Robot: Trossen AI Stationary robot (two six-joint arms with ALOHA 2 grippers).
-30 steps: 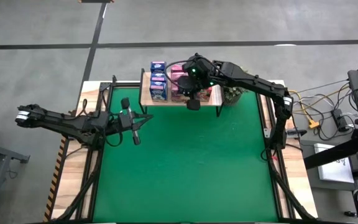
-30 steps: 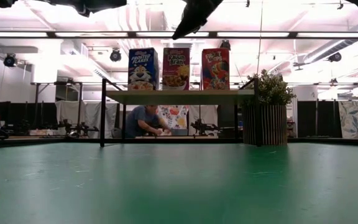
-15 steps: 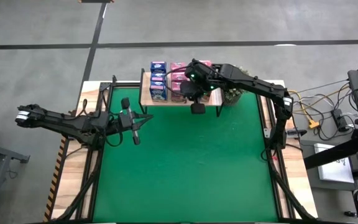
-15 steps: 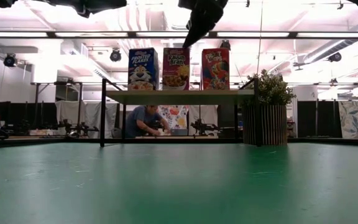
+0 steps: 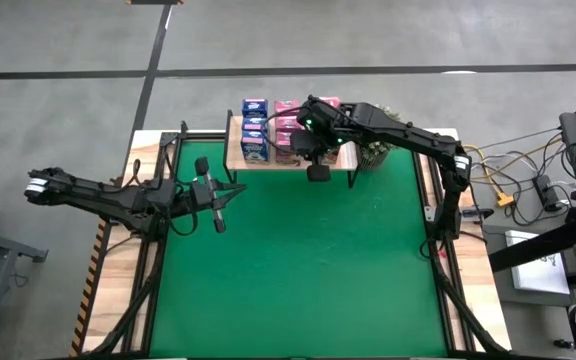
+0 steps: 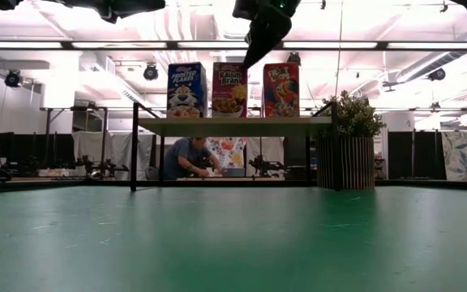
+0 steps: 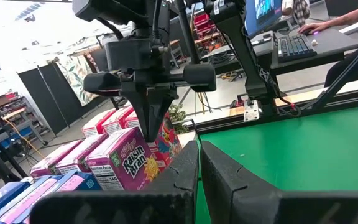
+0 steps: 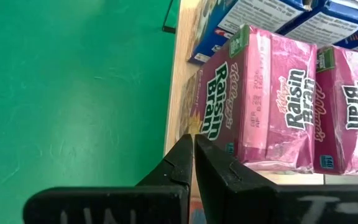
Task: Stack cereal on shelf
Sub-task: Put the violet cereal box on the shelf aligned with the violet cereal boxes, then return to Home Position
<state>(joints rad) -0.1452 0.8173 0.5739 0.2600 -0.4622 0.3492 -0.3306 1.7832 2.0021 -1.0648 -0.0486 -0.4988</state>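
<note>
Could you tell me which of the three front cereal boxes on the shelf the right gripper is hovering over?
The middle one, the pink Raisin Bran box. The shut right gripper hangs just above its top edge, between the blue Frosted Flakes box and the red Froot Loops box.

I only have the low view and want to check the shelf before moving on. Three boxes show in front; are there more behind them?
Observer: Yes. From above, the shelf holds rows of cereal boxes running back, blue on the left.
Operator: Where is the right hand?
Observer: The right hand is shut and empty, just above the shelf's front edge beside a Raisin Bran box.
Operator: And the left?
Observer: The left hand is shut, over the green mat.
</note>
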